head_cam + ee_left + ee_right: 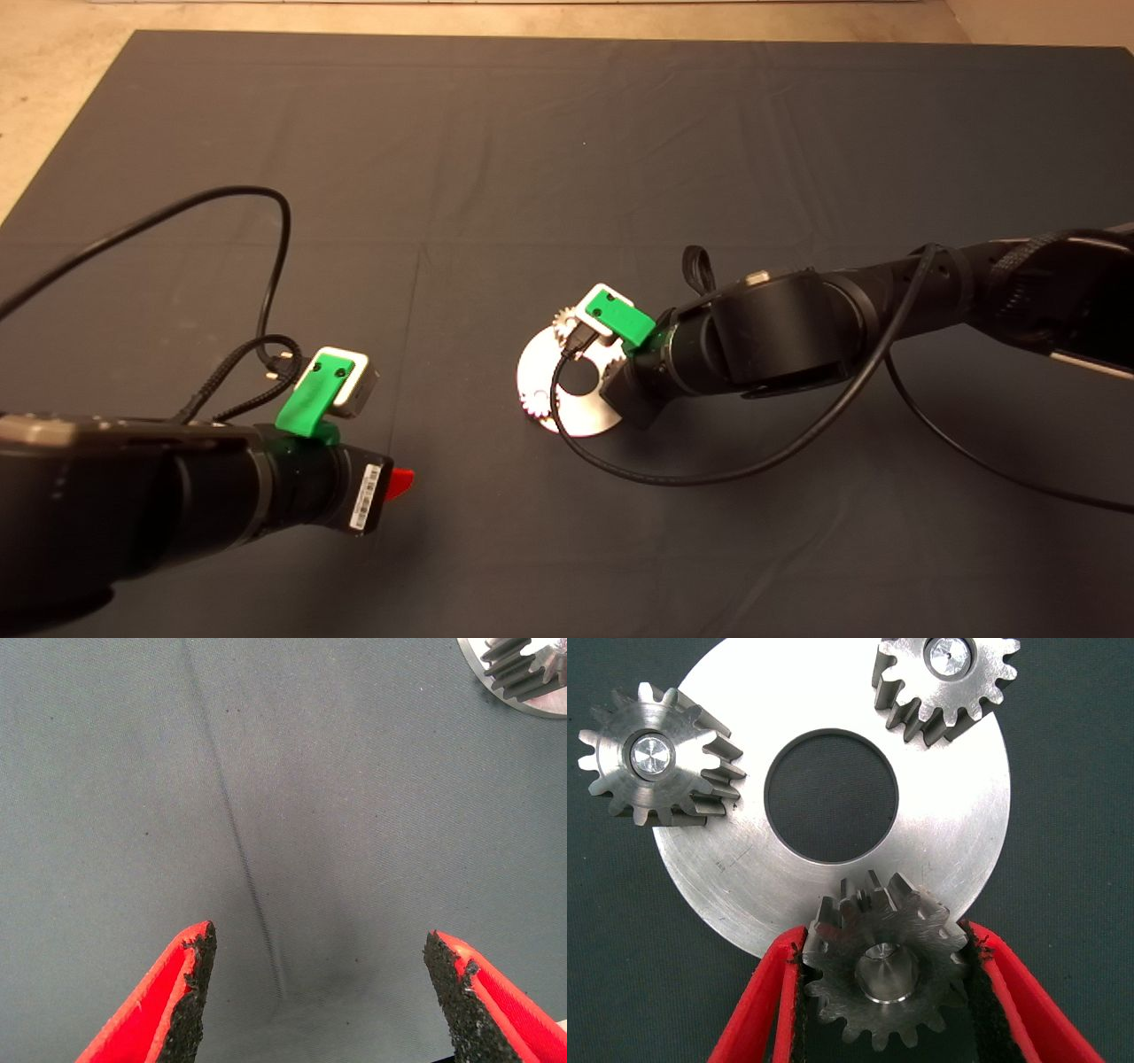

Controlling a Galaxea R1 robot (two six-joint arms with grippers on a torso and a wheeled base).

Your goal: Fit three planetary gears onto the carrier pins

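**Planetary gears: third one at its pin**

Planetary gears are all at the disc now: two sit seated near its rim, each with the bright end of a carrier pin showing through its bore. The third is clamped between the pads of the right gripper, a pin end visible in its centre hole, so it looks threaded on but not yet released; whether it is fully down I cannot tell. Holding it by opposite tooth flanks probably keeps it level for the slide. The disc lies flat on the dark mat of the bench. The left gripper hovers spread wide over bare mat beside the disc, holding nothing. A barcode sticker on the left wrist is unreadable; no other writing shows.
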